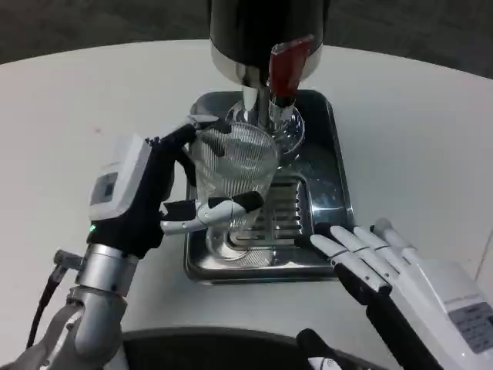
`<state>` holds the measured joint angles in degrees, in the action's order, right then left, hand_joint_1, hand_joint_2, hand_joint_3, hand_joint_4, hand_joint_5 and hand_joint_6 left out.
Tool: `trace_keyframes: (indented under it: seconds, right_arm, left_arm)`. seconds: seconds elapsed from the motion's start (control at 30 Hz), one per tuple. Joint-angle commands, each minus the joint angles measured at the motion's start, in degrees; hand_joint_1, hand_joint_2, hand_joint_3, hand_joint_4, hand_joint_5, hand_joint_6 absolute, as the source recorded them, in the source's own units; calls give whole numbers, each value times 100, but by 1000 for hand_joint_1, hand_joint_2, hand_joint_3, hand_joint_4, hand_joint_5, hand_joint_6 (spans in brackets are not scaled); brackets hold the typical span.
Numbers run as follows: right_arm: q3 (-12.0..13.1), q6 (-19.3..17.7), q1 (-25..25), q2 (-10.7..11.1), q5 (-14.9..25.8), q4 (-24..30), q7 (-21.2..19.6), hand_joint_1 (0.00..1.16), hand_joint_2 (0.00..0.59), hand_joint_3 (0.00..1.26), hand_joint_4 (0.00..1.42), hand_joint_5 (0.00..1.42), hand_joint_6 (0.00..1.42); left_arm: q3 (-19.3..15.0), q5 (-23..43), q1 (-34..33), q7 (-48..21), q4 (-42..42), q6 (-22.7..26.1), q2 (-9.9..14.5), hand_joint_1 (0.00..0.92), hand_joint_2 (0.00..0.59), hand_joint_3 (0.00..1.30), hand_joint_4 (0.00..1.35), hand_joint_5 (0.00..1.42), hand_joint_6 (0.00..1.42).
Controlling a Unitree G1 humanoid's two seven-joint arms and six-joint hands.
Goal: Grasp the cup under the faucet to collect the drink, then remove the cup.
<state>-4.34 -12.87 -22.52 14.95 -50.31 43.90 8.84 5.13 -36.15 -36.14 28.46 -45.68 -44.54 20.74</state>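
A clear ribbed cup (233,173) is held upright by my left hand (146,193), fingers wrapped around its sides, above the steel drip tray (327,166). The cup sits just left of and below the chrome faucet spout (283,119) with its red lever (289,63) on the black dispenser (262,31). I cannot tell whether the cup holds any drink. My right hand (385,266) lies at the tray's front right corner, fingers straight and apart, holding nothing.
The slotted grate (289,208) covers the tray's middle. White table (69,108) spreads to both sides. A dark curved edge (216,351) of the robot's body runs along the bottom.
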Motion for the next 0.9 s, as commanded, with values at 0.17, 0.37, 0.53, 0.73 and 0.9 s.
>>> trace_keyframes:
  seconds: [0.17, 0.37, 0.53, 0.73, 0.9]
  right_arm:
    - [40, 95, -58, -164, -86, 113, -120, 511, 411, 165, 104, 109, 46]
    - [59, 99, -136, -189, -103, 164, -137, 511, 411, 165, 106, 111, 50]
    - [73, 80, -226, -203, -102, 208, -148, 512, 411, 165, 106, 121, 60]
    - [108, 82, -276, -217, -95, 265, -133, 512, 411, 165, 106, 122, 63]
    - [163, 102, -286, -214, -61, 295, -102, 512, 411, 165, 117, 130, 64]
  left_arm:
    - [459, -220, -492, 731, -551, 38, -124, 540, 195, 937, 1071, 1224, 1355]
    - [851, -435, -883, 1122, -1142, 170, -207, 544, 193, 937, 1071, 1222, 1355]
    - [1179, -588, -1034, 1296, -1520, 230, -242, 545, 193, 937, 1059, 1223, 1355]
    - [1520, -663, -1030, 1531, -1789, 331, -255, 545, 192, 929, 1058, 1210, 1338]
    - [1695, -644, -1030, 1641, -1886, 413, -229, 558, 165, 842, 977, 1154, 1276]
